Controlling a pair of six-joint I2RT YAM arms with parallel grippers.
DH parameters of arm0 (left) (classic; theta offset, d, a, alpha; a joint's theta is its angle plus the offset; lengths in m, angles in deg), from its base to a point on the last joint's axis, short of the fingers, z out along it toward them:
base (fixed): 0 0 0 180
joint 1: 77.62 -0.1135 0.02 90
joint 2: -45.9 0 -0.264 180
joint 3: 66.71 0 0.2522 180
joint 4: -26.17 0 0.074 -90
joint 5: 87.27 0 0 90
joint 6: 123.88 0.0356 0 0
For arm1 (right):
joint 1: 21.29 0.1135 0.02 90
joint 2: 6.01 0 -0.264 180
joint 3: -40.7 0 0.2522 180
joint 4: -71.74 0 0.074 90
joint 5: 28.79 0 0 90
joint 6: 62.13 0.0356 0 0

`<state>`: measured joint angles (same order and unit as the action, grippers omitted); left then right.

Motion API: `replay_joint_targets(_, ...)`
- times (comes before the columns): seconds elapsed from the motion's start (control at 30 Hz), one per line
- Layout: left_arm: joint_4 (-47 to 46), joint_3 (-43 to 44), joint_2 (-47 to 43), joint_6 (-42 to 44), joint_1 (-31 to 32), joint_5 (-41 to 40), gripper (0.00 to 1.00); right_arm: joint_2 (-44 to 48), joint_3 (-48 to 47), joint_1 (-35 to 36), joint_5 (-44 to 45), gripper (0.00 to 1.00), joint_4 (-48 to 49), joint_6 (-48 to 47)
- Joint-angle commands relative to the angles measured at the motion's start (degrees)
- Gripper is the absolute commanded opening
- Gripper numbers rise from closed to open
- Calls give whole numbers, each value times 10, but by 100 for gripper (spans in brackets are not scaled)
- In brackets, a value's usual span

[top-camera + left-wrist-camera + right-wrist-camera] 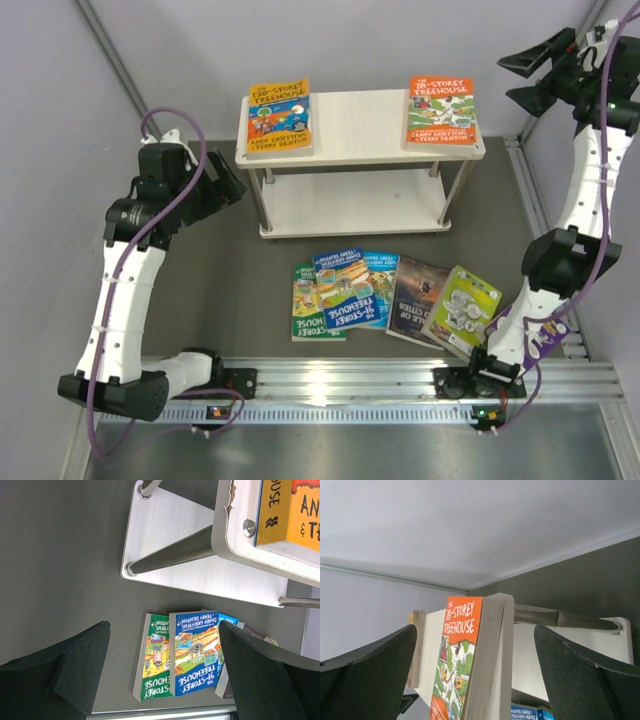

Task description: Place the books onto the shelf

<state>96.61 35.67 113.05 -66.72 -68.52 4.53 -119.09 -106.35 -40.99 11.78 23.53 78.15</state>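
The shelf [360, 125] stands at the back middle, pale boards on slim metal legs. Two orange books lie flat on its top board, one at the left end [280, 115] and one at the right end [441, 110]. Several more books lie fanned on the dark mat in front: green [312, 310], blue [345, 288], dark brown [418, 298] and lime [462, 308]. My left gripper [232, 185] hovers open left of the shelf, angled down toward the green book [152, 660] and blue book [197, 650]. My right gripper [525, 77] hangs open and empty just right of the shelf, facing the right orange book [457, 655].
Grey walls close in the back and both sides. An aluminium rail [340, 380] carrying the arm bases runs along the near edge. The shelf's lower board [350, 205] carries nothing. Metal legs [170, 555] stand between the two boards.
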Motion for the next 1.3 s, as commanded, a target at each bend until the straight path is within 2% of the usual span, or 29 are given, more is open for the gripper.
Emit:
replay_joint_targets(0.0, -11, 24, -2, 1, 2, -13, 95, 58, -12, 11, 59, 100, -49, -83)
replay_joint_targets(0.1, -13, 11, -9, 3, 3, -7, 95, 105, -7, 15, 150, 100, -170, -164)
replay_joint_targets(0.17, -11, -6, -11, 6, 15, -4, 94, 127, -1, 26, 219, 100, -213, -207)
replay_joint_targets(0.23, -13, -31, -12, -3, 35, -13, 94, 182, 44, 43, 266, 100, -240, -212)
replay_joint_targets(0.33, -25, -66, -12, -27, 107, -46, 94, 266, 130, 111, 346, 100, -240, -217)
replay_joint_targets(0.37, -29, -75, -11, -35, 143, -59, 94, 295, 165, 153, 381, 100, -227, -201)
replay_joint_targets(0.43, -43, -100, -9, -59, 173, -61, 94, 399, 290, 189, 395, 100, -182, -166)
replay_joint_targets(0.47, -45, -107, -10, -66, 194, -58, 94, 437, 338, 230, 392, 100, -127, -119)
replay_joint_targets(0.5, -54, -122, -11, -74, 203, -58, 94, 516, 433, 250, 389, 100, -86, -98)
replay_joint_targets(0.57, -61, -138, -20, -78, 220, -38, 94, 588, 527, 301, 367, 100, 18, -50)
replay_joint_targets(0.6, -74, -154, -23, -76, 225, -30, 94, 643, 612, 317, 357, 100, 42, -41)
replay_joint_targets(0.63, -80, -164, -27, -75, 230, -23, 94, 660, 648, 333, 352, 100, 50, -36)
replay_joint_targets(0.73, -111, -219, -40, -75, 245, 7, 95, 661, 725, 374, 326, 100, -22, -54)
replay_joint_targets(0.83, -136, -278, -32, -75, 253, 29, 95, 651, 766, 452, 375, 100, -53, -68)
replay_joint_targets(0.97, -156, -303, -40, -93, 266, 51, 95, 640, 819, 496, 378, 100, 2, -63)
replay_joint_targets(1.1, -194, -350, -52, -118, 269, 73, 95, 582, 888, 521, 370, 99, 66, -58)
replay_joint_targets(1.13, -203, -360, -49, -120, 275, 80, 95, 571, 899, 523, 364, 100, 109, -55)
replay_joint_targets(1.27, -287, -435, -19, -138, 282, 116, 96, 496, 926, 524, 362, 100, 170, -58)
